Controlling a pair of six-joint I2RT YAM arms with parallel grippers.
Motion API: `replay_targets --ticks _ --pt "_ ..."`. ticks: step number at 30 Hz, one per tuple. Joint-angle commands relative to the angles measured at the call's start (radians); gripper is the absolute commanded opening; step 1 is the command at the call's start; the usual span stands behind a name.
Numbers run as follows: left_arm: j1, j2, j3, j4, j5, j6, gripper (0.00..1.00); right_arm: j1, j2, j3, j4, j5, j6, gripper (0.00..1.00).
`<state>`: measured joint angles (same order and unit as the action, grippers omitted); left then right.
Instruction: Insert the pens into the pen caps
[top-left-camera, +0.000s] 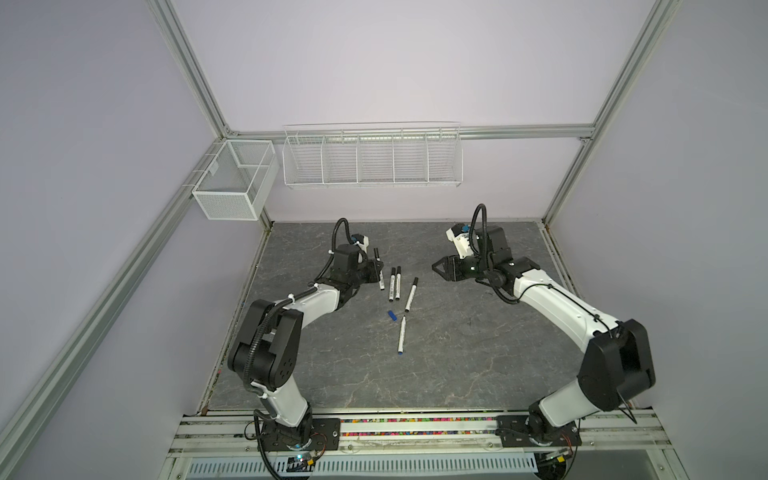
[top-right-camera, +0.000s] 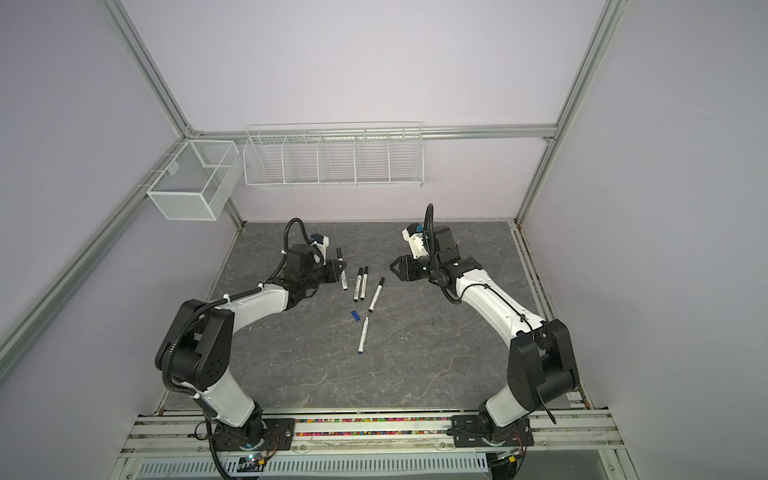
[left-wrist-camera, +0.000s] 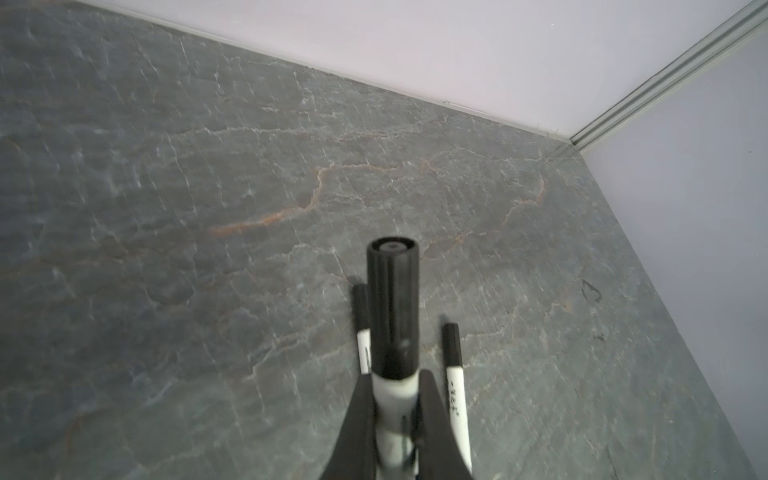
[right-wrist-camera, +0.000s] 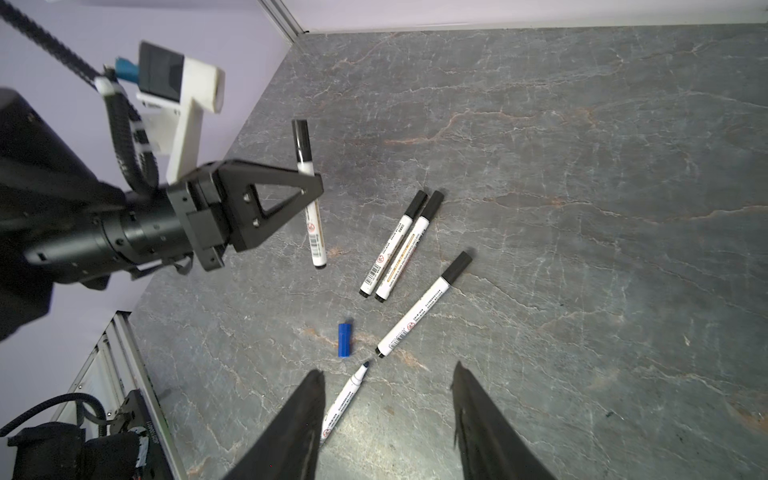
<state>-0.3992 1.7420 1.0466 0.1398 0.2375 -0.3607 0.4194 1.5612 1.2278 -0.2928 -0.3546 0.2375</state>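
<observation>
Three capped pens (right-wrist-camera: 424, 305) lie on the table (right-wrist-camera: 582, 249). A fourth pen (right-wrist-camera: 316, 237) is clamped in the left gripper (right-wrist-camera: 313, 187), off the surface. Right gripper (top-left-camera: 438, 268) hovers spread and empty, and the uncapped blue pen (right-wrist-camera: 345, 399) lies with the blue cap (right-wrist-camera: 344, 340) near its tip.

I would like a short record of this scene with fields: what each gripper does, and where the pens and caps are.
left gripper: shut on a capped black pen
right gripper: open, empty
lying capped: three black pens, two side by side
blue pen: uncapped, on the table
blue cap: loose, near the blue pen's tip
left to do: cap the blue pen
</observation>
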Motion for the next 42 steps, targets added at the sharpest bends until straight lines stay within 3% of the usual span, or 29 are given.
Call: replay_targets --ticks 1,5,19,23,30,36,42 --pt "-0.002 0.063 0.078 -0.273 -0.017 0.075 0.00 -0.003 0.019 -0.005 -0.014 0.017 0.014 0.53" --pt "-0.003 0.118 0.132 -0.337 -0.061 0.059 0.00 -0.003 0.020 -0.006 -0.021 0.020 0.012 0.53" --pt "-0.027 0.223 0.134 -0.266 0.023 -0.025 0.00 -0.003 0.009 -0.014 -0.048 0.042 -0.015 0.53" --pt "-0.028 0.237 0.139 -0.267 0.014 -0.038 0.15 -0.003 0.004 -0.014 -0.048 0.043 -0.017 0.53" --pt "-0.033 0.213 0.123 -0.239 0.008 -0.044 0.24 -0.003 0.008 -0.021 -0.048 0.039 -0.019 0.53" --pt "-0.044 0.176 0.096 -0.191 0.041 -0.035 0.40 -0.003 0.016 -0.027 -0.042 0.031 -0.016 0.53" --pt "-0.043 0.179 0.094 -0.189 0.048 -0.034 0.42 -0.003 0.027 -0.019 -0.043 0.017 -0.019 0.53"
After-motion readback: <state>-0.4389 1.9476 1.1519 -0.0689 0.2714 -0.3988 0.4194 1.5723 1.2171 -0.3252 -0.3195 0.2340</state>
